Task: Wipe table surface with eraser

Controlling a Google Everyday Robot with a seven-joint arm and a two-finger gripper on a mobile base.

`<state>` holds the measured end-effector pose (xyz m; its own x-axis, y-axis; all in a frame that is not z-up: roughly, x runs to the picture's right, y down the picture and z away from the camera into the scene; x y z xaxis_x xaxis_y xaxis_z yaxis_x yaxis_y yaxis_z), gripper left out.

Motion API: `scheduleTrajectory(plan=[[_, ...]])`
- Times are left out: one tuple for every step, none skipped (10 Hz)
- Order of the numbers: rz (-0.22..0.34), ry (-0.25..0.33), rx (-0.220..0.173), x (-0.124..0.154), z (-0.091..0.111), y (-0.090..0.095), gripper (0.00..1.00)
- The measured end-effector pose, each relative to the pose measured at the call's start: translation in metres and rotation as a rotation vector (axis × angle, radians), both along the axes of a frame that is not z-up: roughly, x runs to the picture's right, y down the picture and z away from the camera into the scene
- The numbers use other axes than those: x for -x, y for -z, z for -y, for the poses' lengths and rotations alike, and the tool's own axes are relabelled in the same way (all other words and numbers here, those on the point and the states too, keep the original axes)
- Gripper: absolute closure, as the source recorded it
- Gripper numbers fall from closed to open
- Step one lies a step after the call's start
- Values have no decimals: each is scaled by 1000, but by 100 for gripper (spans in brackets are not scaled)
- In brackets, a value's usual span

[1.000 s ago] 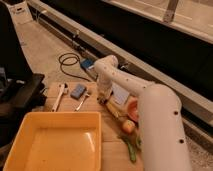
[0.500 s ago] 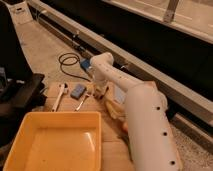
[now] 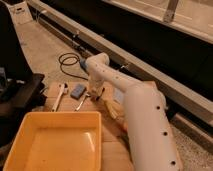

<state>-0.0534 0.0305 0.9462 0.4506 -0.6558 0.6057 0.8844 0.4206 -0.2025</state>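
The light brown wooden table surface (image 3: pixel 52 90) lies at centre left, partly covered by my white arm (image 3: pixel 142 125). The arm rises from the lower right, bends at a joint (image 3: pixel 95 64) and reaches down to the tabletop. My gripper (image 3: pixel 96 98) is at the table's middle, just right of a blue-grey pad (image 3: pixel 77 91). I cannot make out the brown-tan eraser; it is hidden by the arm or the gripper.
A big yellow tub (image 3: pixel 60 140) fills the table's front. A white-handled tool (image 3: pixel 59 95) and a thin metal tool (image 3: pixel 82 103) lie near the pad. A black cable (image 3: pixel 67 60) coils on the floor behind. A dark chair (image 3: pixel 17 92) stands at the left.
My arm has swung left and forward over the table, and it now covers the items on the table's right side. The gripper end has moved closer to the pad.
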Motion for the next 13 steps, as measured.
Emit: scheduleTrajectory(plan=[[-14,-7,14,-6,-6,6,98],[-25,-12,25,-11,-10,8,98],[-40,-22,36,-17,-12,9,98],[-48,-29,43,-21,-13,9,98],[-66,-39,43,-31,-11,6,98],[-82,-47,38,-40,-3,0,98],[-84,-51,28,-44,7,-8,98],[-83,-52,21,-47,18,-17,98],[-82,-54,15,-49,26,-24,98],[-73,-49,10,-47,30,-30,98],[-57,-37,5,-38,33,-32,98],[-45,-26,6,-30,30,-31,98],[-23,-18,-3,-17,28,-28,98]])
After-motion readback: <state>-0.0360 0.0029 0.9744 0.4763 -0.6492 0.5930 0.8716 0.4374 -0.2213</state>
